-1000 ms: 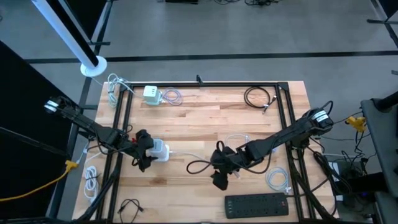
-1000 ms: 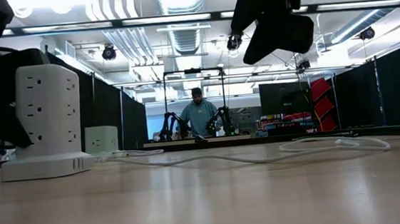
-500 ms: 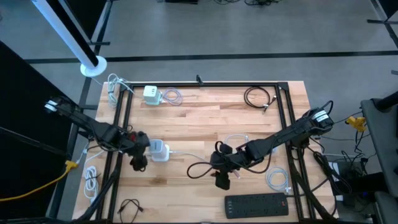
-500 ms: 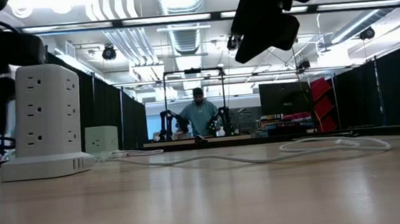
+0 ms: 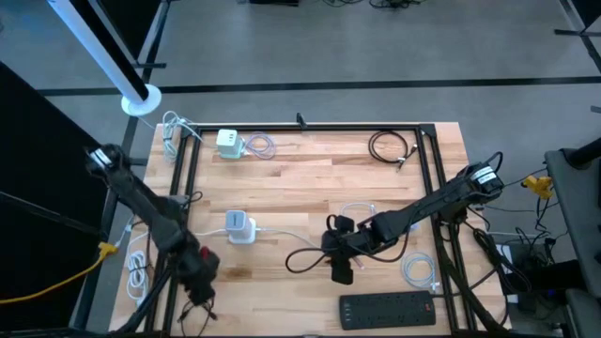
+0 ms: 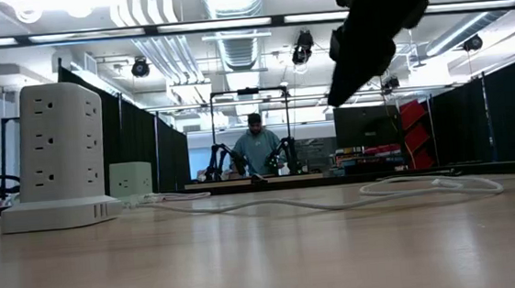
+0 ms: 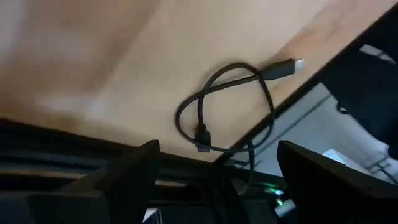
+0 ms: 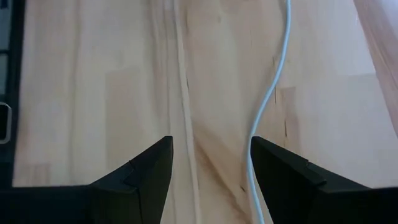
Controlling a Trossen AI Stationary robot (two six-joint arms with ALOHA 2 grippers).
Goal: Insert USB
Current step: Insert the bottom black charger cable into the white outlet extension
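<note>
A white power tower (image 5: 239, 227) stands upright on its base left of the table's middle, and it shows at the left of the low view (image 6: 55, 151). A black USB cable (image 7: 230, 106) lies coiled at the near-left corner (image 5: 195, 310), with its plug (image 7: 297, 64) free. My left gripper (image 5: 199, 272) hovers open just above and beside this cable (image 7: 217, 148), with nothing between its fingers. My right gripper (image 5: 340, 270) is open above the bare wood near the table's middle (image 8: 211, 146). A white cable (image 8: 268, 106) lies on the table ahead of it.
A black power strip (image 5: 387, 308) lies at the near edge right of the middle. A small white charger (image 5: 228, 142) and a coiled black cable (image 5: 390, 147) sit along the far side. White cable coils (image 5: 418, 270) lie near right. A black cable loop (image 5: 299, 255) lies left of my right gripper.
My left gripper has left the power tower, where its fingers stood beside it, and swung toward the table's near-left corner over the black USB cable. The tower stays upright where it was. My right gripper has shifted slightly toward the right.
</note>
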